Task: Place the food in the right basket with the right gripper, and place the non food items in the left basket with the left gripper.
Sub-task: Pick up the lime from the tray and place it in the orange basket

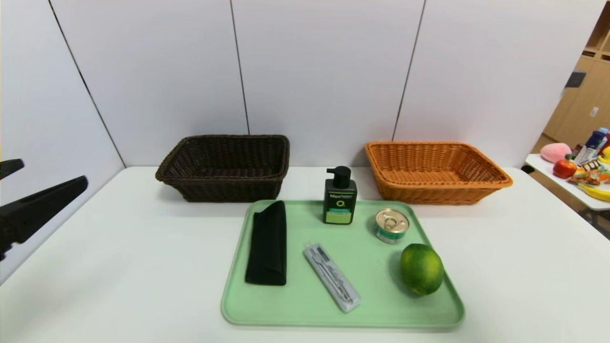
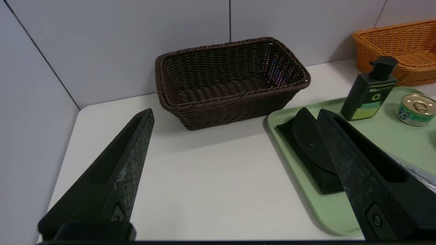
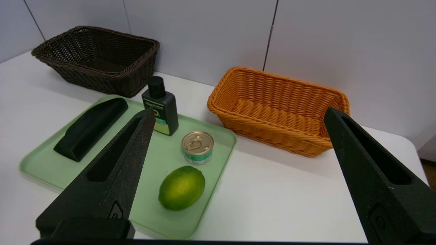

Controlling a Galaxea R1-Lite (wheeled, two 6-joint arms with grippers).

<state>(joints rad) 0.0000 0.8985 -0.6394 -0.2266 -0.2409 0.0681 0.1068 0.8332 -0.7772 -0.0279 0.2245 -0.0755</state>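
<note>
On a light green tray (image 1: 295, 312) lie a black pouch (image 1: 268, 243), a clear-grey cutlery case (image 1: 332, 277), a dark green pump bottle (image 1: 340, 197), a tin can (image 1: 391, 226) and a lime (image 1: 421, 269). Behind the tray stand the dark brown basket (image 1: 224, 166) on the left and the orange basket (image 1: 436, 171) on the right, both empty. My left gripper (image 1: 55, 170) is open and empty, raised at the far left, off the tray. My right gripper (image 3: 239, 110) is open and empty, above the table to the right of the tray; it is out of the head view.
White wall panels (image 1: 329, 71) close off the table's back and left side. A side table (image 1: 579, 190) with fruit and packets stands beyond the right edge. Bare white tabletop (image 1: 119, 247) lies on both sides of the tray.
</note>
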